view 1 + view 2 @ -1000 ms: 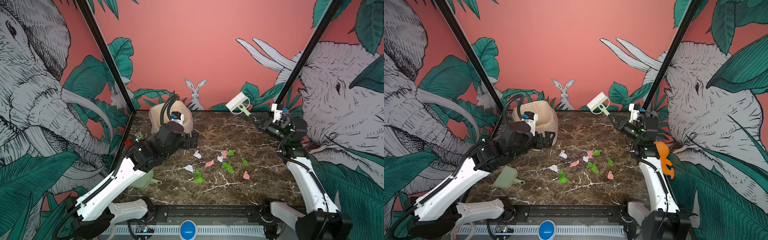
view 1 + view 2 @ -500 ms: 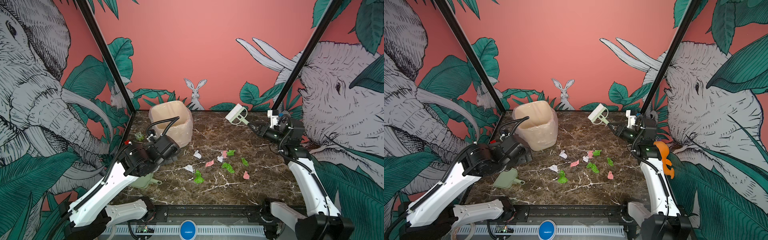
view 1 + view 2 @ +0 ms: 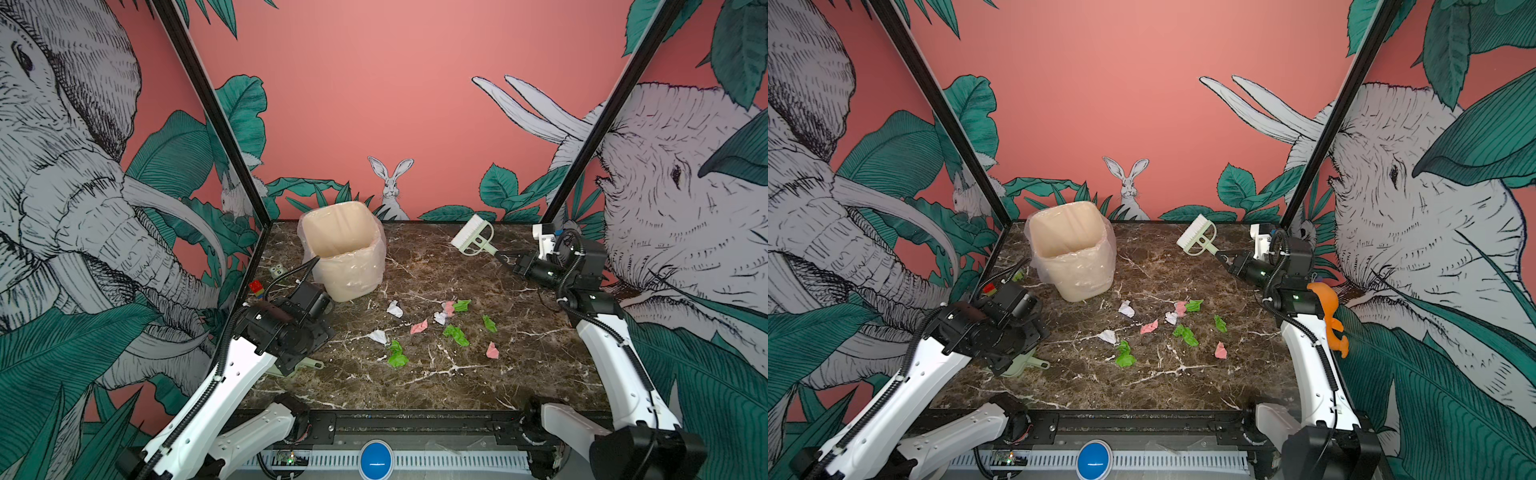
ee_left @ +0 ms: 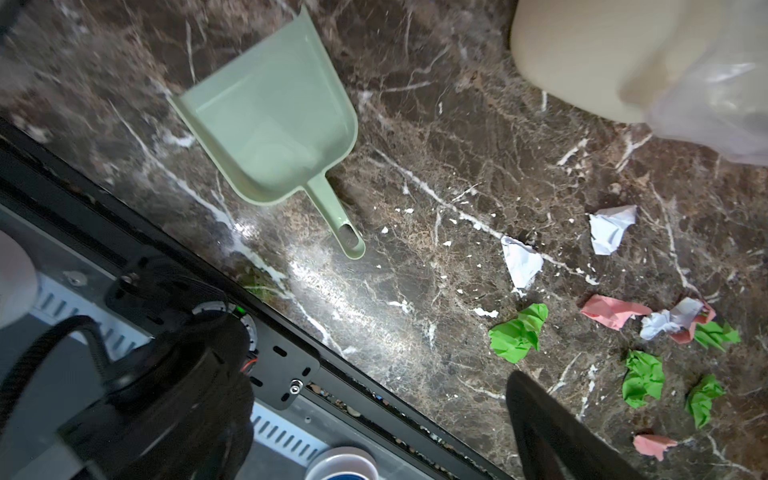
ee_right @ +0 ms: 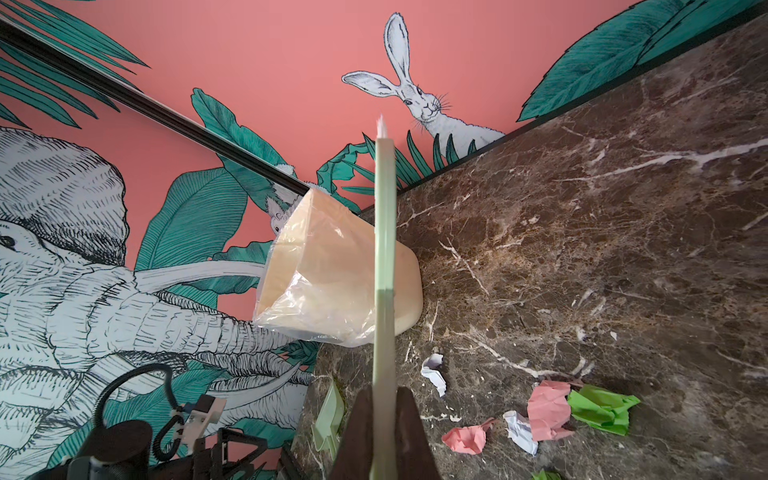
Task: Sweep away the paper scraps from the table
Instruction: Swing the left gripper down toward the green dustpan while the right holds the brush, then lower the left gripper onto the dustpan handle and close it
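Several green, pink and white paper scraps (image 3: 440,328) (image 3: 1167,328) lie scattered mid-table on the brown marble table (image 3: 457,382). They also show in the wrist views (image 4: 517,332) (image 5: 548,409). My right gripper (image 3: 505,258) (image 3: 1223,257) (image 5: 384,415) is shut on the handle of a pale green brush (image 3: 471,235) (image 3: 1196,235) (image 5: 384,249), held in the air at the back right, white bristles pointing away. My left gripper (image 4: 374,399) is open and empty, hovering near the front left by the pale green dustpan (image 4: 274,116) (image 3: 309,365), which lies flat. In both top views its jaws are hidden under the wrist.
A beige bin (image 3: 345,249) (image 3: 1073,249) lined with clear plastic stands at the back left. A small green owl figure (image 3: 277,271) and a red-blue-yellow block (image 3: 256,288) sit by the left wall. The black frame edge (image 4: 124,216) runs close to the dustpan.
My left arm has drawn back from the bin toward the front left and come down over the dustpan. My right arm has lowered the brush slightly.
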Controlling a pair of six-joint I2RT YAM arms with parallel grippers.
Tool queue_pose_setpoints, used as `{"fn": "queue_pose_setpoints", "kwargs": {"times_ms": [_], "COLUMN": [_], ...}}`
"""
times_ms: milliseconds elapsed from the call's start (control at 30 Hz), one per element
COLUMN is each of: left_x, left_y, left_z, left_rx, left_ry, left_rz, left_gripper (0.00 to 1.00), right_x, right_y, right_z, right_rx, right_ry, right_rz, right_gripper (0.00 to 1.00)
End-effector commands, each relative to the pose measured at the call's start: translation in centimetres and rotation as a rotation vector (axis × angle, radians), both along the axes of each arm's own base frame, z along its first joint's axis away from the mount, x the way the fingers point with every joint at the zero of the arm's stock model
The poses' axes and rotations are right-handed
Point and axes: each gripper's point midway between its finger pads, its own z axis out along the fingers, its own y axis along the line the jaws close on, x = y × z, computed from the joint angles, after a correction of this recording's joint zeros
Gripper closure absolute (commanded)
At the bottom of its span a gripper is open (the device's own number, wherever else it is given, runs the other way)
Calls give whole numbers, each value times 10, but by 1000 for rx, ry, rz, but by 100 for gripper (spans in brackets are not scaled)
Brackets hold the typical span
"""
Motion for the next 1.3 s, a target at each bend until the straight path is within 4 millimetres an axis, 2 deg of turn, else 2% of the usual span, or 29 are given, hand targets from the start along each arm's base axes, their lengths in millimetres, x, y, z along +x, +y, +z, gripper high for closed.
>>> {"fn": "queue_pose_setpoints", "kwargs": {"times_ms": [0,267,533,700,1067,1267], "left_x": [-4,5,-3,-3,5,6], "left_y": [-7,0,6,5,16,13], "left_z": [-21,-51,-84,-104,-119,-129], "left_rx": [-111,-75,-79,-116,-119,-139], "left_ry": [53,116,154,136,141,159], "left_rz": [32,39,100,179,276,304], "left_gripper": [5,7,9,14,26,30], "right_x": [-2,0,4,8,13,17], "right_y": [-1,-8,-11,-12,-12,-12], "right_z": [14,2,0,-2,-1,-3], "right_rx": [-32,-42,-49,-50,-61,-61], "right_ry": [-57,-20,-9,-1,15,21], "right_rz": [15,-10,-13,-15,-8,-6], "right_gripper": [100,100,100,100,100,100]}}
